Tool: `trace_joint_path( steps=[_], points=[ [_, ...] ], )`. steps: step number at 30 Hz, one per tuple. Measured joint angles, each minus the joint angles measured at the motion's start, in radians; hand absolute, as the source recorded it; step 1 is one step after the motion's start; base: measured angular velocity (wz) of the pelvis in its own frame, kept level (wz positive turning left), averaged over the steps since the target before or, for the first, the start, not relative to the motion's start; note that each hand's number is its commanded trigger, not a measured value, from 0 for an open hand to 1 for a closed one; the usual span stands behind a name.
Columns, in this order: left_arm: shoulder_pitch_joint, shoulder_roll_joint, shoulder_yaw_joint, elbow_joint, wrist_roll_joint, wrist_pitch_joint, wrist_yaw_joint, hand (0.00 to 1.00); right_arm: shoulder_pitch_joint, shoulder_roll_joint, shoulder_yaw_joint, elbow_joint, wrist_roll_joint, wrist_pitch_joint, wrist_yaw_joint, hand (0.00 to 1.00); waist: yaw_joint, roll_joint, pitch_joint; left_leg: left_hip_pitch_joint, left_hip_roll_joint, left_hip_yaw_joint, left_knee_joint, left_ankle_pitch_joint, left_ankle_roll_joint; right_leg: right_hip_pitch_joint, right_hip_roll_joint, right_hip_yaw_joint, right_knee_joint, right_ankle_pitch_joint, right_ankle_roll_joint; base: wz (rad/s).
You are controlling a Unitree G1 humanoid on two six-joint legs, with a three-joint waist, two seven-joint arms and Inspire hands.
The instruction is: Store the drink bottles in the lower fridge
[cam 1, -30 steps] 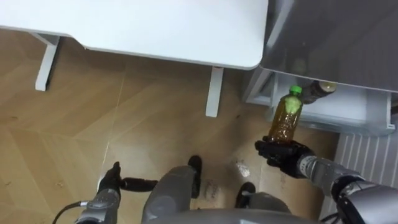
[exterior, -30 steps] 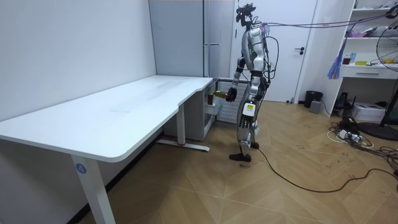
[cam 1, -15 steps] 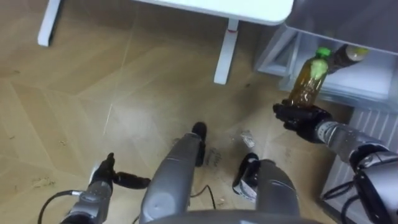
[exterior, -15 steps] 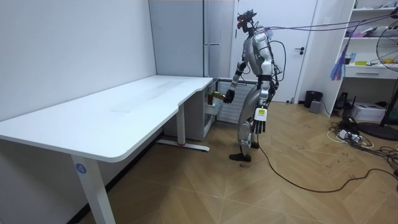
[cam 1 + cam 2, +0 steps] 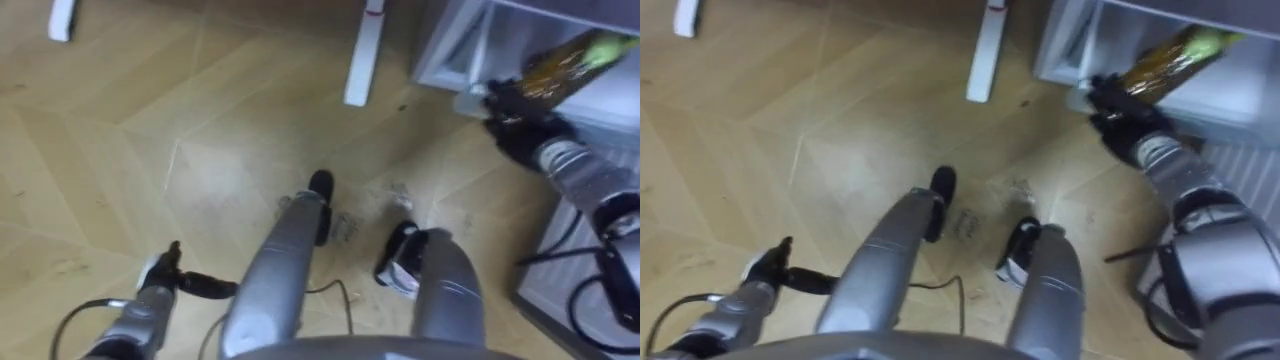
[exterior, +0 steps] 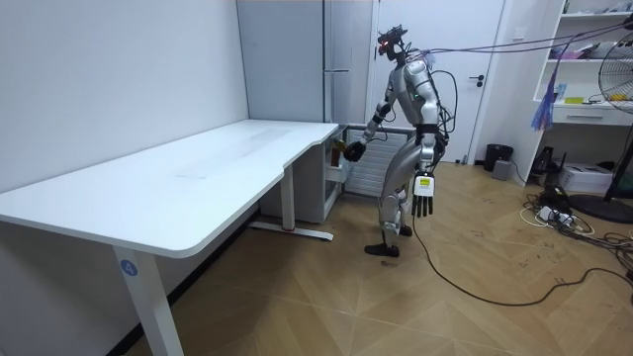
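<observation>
- Bottle [image 5: 566, 66]: amber drink with a green cap. It is tipped towards the open lower fridge [image 5: 452, 48], cap end reaching into its mouth.
- Right hand [image 5: 512, 112]: fingers wrapped round the bottle's base, arm stretched out to the lower fridge.
- Left hand [image 6: 423, 194]: hangs at the robot's side, fingers loose and straight, carrying nothing.
- Robot: stands on the wooden floor [image 5: 150, 150] before the lower fridge, leaning forward, just past the end of the desk [image 6: 213, 163].
- Progress, as I judge it: this drink is at the fridge but not yet set down. Placing it, letting go and closing up are left. Whether more drinks wait elsewhere I cannot tell.
- In the way: the desk leg [image 5: 362, 50] stands near the lower fridge's corner, so the reach looks tight on that side. The front edge of the opening lies close under the wrist.
- Elsewhere: a bin [image 6: 499, 155] by the door [image 6: 475, 59] and loose cables [image 6: 554, 213] on the floor, well apart from the work.
</observation>
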Motion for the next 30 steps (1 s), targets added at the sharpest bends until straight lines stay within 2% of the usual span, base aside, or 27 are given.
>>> trace_joint_path(
  steps=[6, 10, 14, 22, 30],
  points=[
    [0.017, 0.015, 0.0, -0.087, 0.0, 0.016, 0.016, 0.0, -0.009, -0.04, -0.002, -0.024, 0.037, 0.014, -0.021, 1.0, -0.014, -0.01, -0.0013, -0.021, 0.001, 0.002, 0.014, 0.003, 0.004, -0.018, -0.003, -0.001, 0.012, -0.001, -0.001, 0.0],
    [0.018, 0.045, 0.003, -0.104, -0.001, 0.018, 0.016, 0.0, -0.015, -0.061, -0.026, -0.037, 0.067, 0.029, -0.034, 1.0, -0.026, -0.024, -0.0011, -0.021, 0.001, 0.002, 0.021, 0.001, 0.003, -0.018, -0.001, 0.001, 0.011, -0.001, 0.0, 0.0],
    [0.026, 0.073, 0.003, -0.121, -0.002, 0.018, 0.034, 0.0, -0.024, -0.073, -0.069, -0.037, 0.077, 0.031, -0.067, 1.0, -0.031, -0.027, -0.0008, -0.025, 0.0, 0.002, 0.014, -0.001, 0.002, -0.023, -0.001, 0.002, 0.008, 0.001, 0.002, 0.0],
    [0.05, 0.082, 0.01, -0.137, -0.005, 0.015, 0.048, 0.0, -0.028, -0.08, -0.068, -0.026, 0.067, 0.031, -0.075, 1.0, -0.03, -0.029, -0.0009, -0.034, -0.001, 0.003, 0.019, -0.001, 0.003, -0.032, -0.004, 0.0, 0.007, 0.002, 0.003, 0.0],
    [0.106, 0.095, 0.003, -0.19, -0.084, 0.027, 0.061, 0.0, -0.037, -0.08, -0.064, 0.001, 0.031, 0.031, -0.111, 1.0, -0.02, -0.031, 0.0006, -0.035, -0.001, 0.004, 0.022, -0.003, 0.004, -0.031, -0.004, 0.0, 0.007, -0.001, 0.005, 0.0]
  ],
)
